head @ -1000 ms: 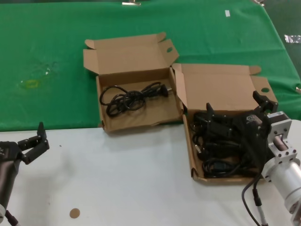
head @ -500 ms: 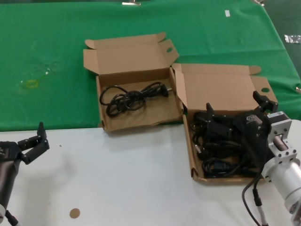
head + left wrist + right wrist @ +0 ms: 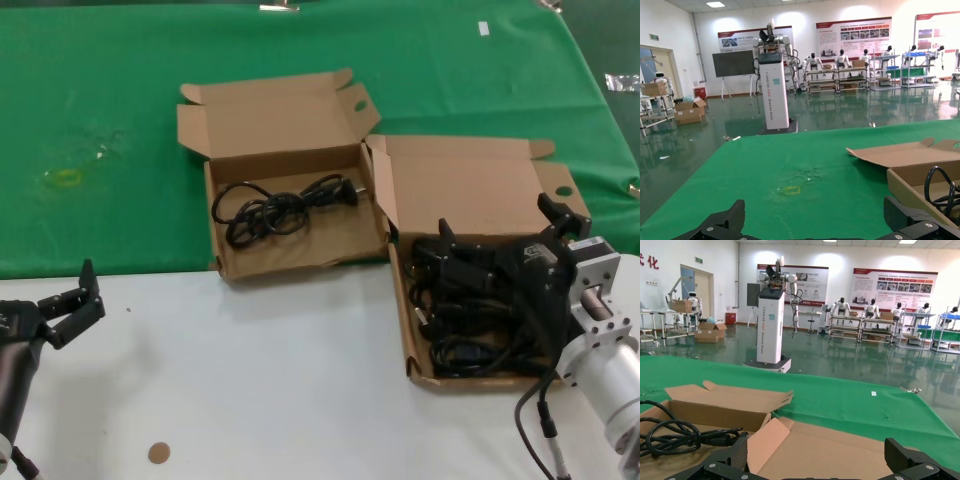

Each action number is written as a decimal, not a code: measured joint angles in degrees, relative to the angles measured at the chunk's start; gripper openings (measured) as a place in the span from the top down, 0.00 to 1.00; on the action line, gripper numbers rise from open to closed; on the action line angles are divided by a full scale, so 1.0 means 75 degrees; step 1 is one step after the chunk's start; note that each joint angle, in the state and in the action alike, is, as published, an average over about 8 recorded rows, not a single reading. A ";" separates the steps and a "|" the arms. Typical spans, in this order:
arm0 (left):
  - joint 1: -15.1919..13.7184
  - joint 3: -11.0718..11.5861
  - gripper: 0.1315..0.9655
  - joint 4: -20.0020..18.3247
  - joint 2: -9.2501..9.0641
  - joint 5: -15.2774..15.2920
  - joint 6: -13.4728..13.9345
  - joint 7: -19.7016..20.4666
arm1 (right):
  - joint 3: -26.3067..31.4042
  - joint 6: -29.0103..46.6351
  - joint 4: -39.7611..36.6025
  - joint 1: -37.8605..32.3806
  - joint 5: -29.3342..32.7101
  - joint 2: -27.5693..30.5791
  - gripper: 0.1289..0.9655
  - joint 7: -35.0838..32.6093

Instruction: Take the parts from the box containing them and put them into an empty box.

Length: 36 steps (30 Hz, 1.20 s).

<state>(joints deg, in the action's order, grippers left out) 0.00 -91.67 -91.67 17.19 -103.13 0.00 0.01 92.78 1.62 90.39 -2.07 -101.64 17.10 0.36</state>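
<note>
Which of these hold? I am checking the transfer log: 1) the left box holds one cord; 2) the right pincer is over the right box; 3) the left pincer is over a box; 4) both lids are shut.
1) True: the left box holds one cord.
2) True: the right pincer is open over the right box.
3) False: the left pincer is open over bare table.
4) False: both lids stand open.
</note>
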 joint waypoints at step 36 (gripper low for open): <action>0.0000 0.0000 0.00 0.0000 0.0000 0.0000 0.0000 0.0000 | 0.0000 0.0000 0.0000 0.0000 0.0000 0.0000 0.00 0.0000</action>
<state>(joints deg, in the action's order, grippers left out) 0.00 -91.67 -91.67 17.19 -103.13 0.00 0.00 92.78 1.62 90.39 -2.08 -101.64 17.10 0.36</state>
